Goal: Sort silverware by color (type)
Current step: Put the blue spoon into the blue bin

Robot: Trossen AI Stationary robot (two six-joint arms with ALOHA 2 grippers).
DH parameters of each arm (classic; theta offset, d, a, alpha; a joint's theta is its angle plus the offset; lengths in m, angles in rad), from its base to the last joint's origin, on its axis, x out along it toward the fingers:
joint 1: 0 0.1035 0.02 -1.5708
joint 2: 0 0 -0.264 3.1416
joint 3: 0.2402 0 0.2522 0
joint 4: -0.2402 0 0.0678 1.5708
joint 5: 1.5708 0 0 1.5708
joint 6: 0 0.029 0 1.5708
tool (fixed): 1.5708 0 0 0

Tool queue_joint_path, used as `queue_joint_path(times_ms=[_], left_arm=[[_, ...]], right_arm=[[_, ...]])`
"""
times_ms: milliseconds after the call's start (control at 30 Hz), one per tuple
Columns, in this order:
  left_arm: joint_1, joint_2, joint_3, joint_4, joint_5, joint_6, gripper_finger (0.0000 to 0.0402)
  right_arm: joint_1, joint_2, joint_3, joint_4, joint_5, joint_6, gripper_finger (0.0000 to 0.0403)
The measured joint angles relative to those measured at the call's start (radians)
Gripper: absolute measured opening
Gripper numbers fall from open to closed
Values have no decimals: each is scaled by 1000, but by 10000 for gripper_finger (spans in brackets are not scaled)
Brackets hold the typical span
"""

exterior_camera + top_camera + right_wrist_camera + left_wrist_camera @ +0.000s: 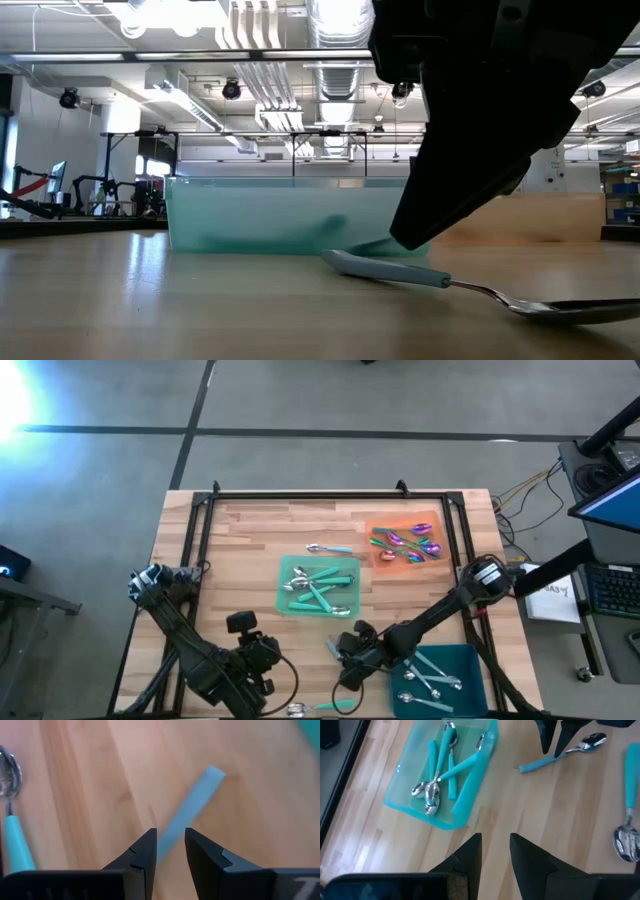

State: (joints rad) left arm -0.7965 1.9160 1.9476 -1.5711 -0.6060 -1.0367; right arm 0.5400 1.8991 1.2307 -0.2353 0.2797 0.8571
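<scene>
A silver spoon with a teal handle lies flat on the wood near the table's near edge; the low view shows it too. My right gripper is open and points down over that handle, one finger on each side. My left gripper is open and hovers over bare wood at the near-left. Teal-handled silver spoons lie in the green tray. Iridescent purple-pink utensils lie in the orange tray. More silver spoons lie in the dark teal tray. My right gripper comes from above, with its fingers across the spoon's teal handle, which runs between them. Whether the fingers touch the handle I cannot tell. The spoon lies flat on the table.
One loose teal-handled spoon lies beyond the green tray, another at the near edge between the arms. A black frame runs along the table's far and side edges. Bare wood lies on the left.
</scene>
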Motion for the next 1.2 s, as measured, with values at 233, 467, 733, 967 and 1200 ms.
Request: queue_joint_path(times_ms=[233,467,733,967,1200], left_arm=[[-47,0,0,0,2,-51,84],[-75,0,-7,1,-1,-102,84],[-94,0,-44,0,-2,-153,84],[-93,0,-80,1,-3,-207,84],[-96,1,-153,43,-70,-261,84]], right_arm=[[1,64,51,-6,1,23,82],[2,135,144,-137,12,22,71],[1,126,158,-177,-11,-62,24],[10,36,151,-227,-119,-131,23],[60,-137,149,-279,-97,-188,23]])
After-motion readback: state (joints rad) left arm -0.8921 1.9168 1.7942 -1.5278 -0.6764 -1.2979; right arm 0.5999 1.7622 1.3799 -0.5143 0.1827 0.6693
